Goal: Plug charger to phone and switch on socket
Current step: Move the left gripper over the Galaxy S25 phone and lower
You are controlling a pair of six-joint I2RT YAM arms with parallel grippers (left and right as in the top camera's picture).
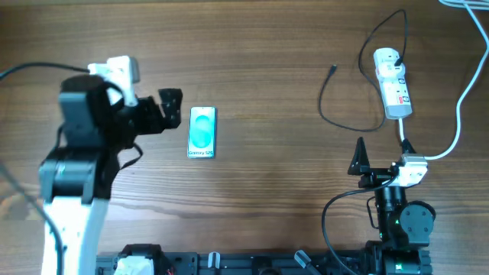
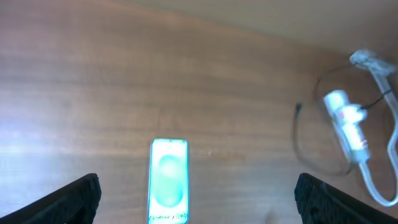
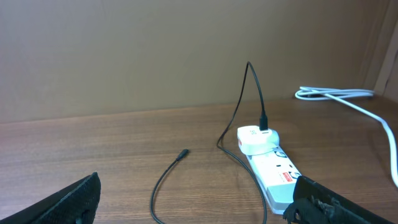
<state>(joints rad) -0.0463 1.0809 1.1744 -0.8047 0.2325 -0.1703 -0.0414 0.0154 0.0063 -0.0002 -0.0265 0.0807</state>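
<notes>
The phone (image 1: 202,132) lies flat on the wooden table with its cyan screen up; in the left wrist view (image 2: 168,180) it sits between and just ahead of my fingers. My left gripper (image 1: 168,108) is open and empty just left of it (image 2: 199,200). The white socket (image 1: 393,88) lies at the far right, with a white adapter (image 3: 256,138) plugged into it. The black charger cable (image 1: 344,122) curls left from it, and its connector tip (image 1: 333,69) lies loose on the table (image 3: 182,153). My right gripper (image 1: 382,156) is open and empty, just in front of the socket (image 3: 273,171).
The socket's thick white cord (image 1: 458,114) runs from its near end out past the top right corner and shows in the right wrist view (image 3: 342,99). The socket is blurred in the left wrist view (image 2: 348,127). The arm bases stand at the front edge.
</notes>
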